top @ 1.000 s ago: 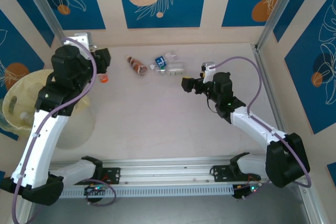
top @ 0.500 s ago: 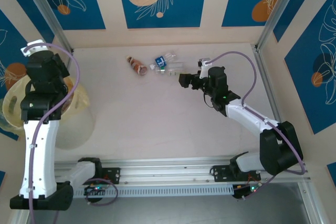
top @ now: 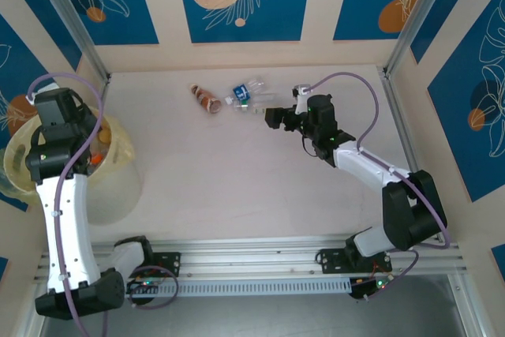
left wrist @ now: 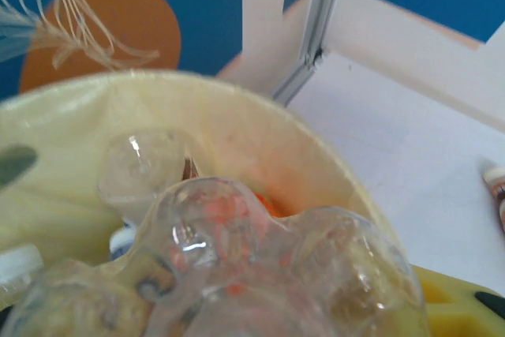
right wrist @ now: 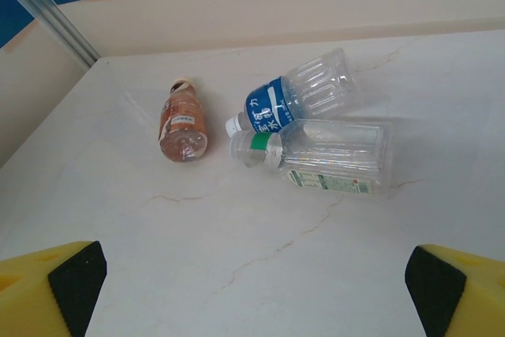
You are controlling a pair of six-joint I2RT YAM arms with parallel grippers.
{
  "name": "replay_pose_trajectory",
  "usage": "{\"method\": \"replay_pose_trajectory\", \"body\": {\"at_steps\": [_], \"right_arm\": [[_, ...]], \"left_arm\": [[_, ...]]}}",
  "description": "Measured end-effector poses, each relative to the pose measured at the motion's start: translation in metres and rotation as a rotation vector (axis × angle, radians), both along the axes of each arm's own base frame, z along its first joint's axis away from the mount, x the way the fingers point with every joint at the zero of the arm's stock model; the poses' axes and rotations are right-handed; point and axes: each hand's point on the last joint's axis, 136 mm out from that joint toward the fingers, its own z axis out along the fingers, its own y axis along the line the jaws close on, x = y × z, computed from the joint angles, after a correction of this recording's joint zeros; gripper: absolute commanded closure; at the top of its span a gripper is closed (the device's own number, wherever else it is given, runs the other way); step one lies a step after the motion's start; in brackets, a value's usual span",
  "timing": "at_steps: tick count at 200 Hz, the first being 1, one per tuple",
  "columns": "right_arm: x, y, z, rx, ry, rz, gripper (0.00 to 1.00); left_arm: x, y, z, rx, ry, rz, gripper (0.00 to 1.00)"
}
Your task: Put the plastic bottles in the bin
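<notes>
The pale yellow bin [top: 118, 191] stands at the desk's [top: 237, 187] left side, with the left end effector [top: 95, 146] over its mouth. Well right of the bin lie an orange-labelled bottle [top: 206, 99], a blue-labelled bottle [top: 245, 91] and a clear bottle [top: 260, 104]. The right end effector [top: 272, 118] is just beyond them.

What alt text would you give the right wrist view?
Three plastic bottles lie on their sides on a pale table: an orange-labelled bottle on the left, with a blue-labelled bottle and a green-banded bottle touching beside it. The right arm's yellow jaws stand wide open at the bottom corners.
</notes>
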Motion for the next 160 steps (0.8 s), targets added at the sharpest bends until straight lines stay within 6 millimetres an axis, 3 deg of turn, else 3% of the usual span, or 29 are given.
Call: {"method": "replay_pose_trajectory", "body": {"at_steps": [23,47,92,126,160], "right_arm": [[0.0,0.002,-0.002,0.0,0.009,0.008,0.0],[-0.001,0.002,-0.003,-0.001,0.013,0.011,0.0],[-0.001,0.003,-0.003,0.001,0.016,0.012,0.0],[-0.001,0.004,-0.004,0.0,0.016,0.015,0.0],[-0.002,0.005,-0.01,-0.009,0.035,0.018,0.0]], "left_arm": [[-0.005,-0.002,-0.021,-0.081,0.051,0.002,0.14],[-0.007,-0.011,-0.029,-0.14,0.065,-0.029,0.0],[-0.013,-0.02,-0.023,-0.167,0.038,-0.058,0.0],[-0.006,-0.026,-0.025,-0.195,0.028,-0.09,0.0],[0.009,-0.023,-0.051,-0.245,0.076,-0.08,0.0]]}}
